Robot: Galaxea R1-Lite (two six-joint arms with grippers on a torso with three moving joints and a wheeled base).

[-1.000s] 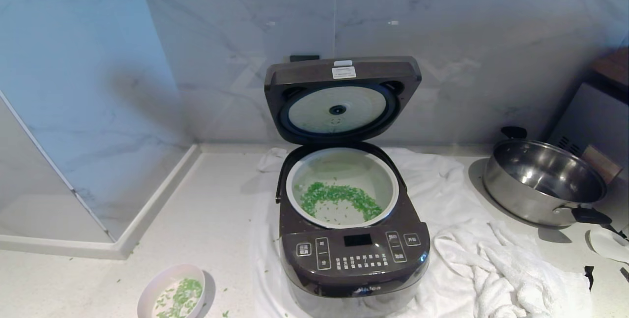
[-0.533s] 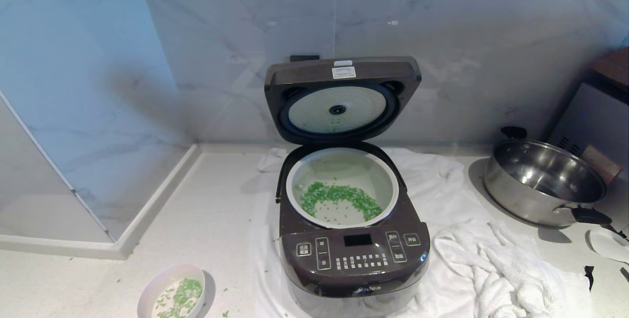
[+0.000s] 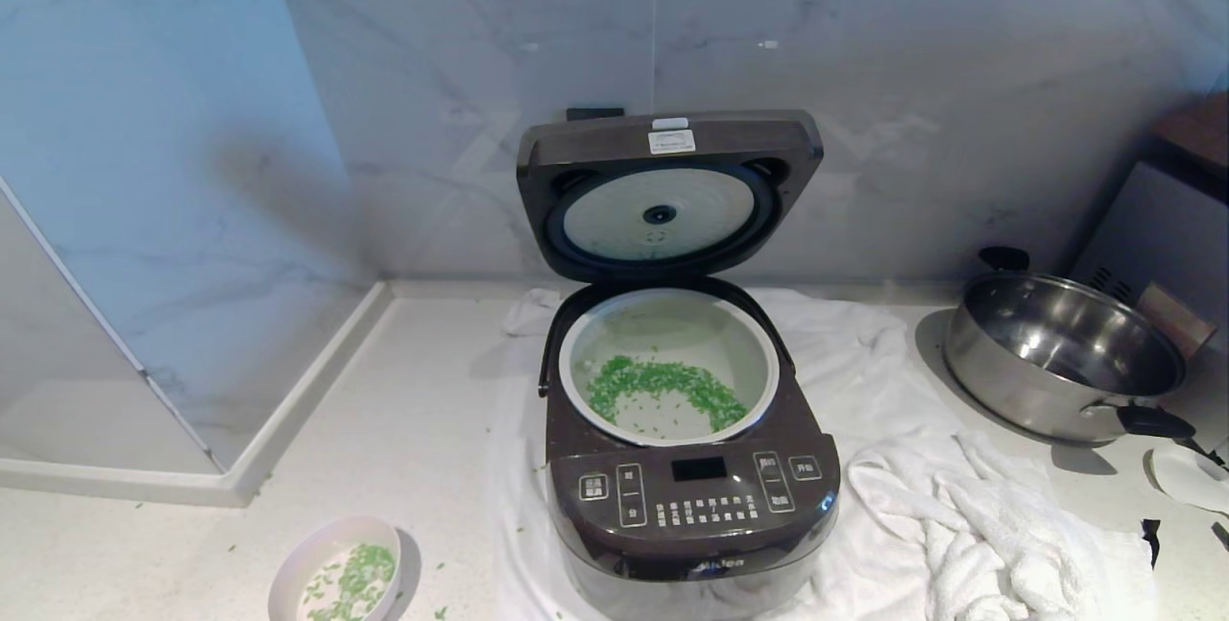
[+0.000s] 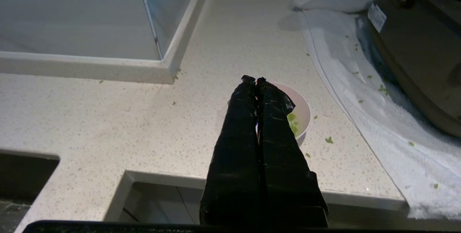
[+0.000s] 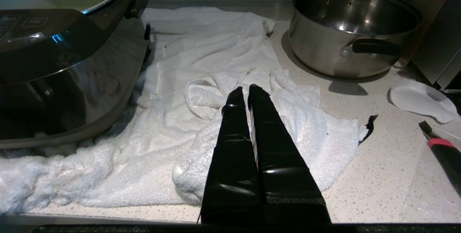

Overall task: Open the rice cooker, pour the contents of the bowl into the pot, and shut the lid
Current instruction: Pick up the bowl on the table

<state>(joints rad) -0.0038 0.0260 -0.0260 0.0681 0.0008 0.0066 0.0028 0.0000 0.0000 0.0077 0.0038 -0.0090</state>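
Fingers pressed together on the left gripper (image 4: 255, 80), holding nothing, hovering short of the bowl (image 4: 301, 110), which sits on the bench (image 3: 403, 429) front-left of the rice cooker (image 3: 691, 496). Right gripper (image 5: 245, 90) likewise closed and empty, short of the white towel (image 5: 216, 81) right of the cooker. Green contents (image 3: 662, 389) lie in the pot (image 3: 759, 352), some remain in the bowl. Lid (image 3: 669, 194) stands upright behind the pot: rigid, hinged, probably springy; push its top front edge down until it latches.

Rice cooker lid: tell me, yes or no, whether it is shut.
No, the lid stands raised behind the pot, its white disc facing forward.
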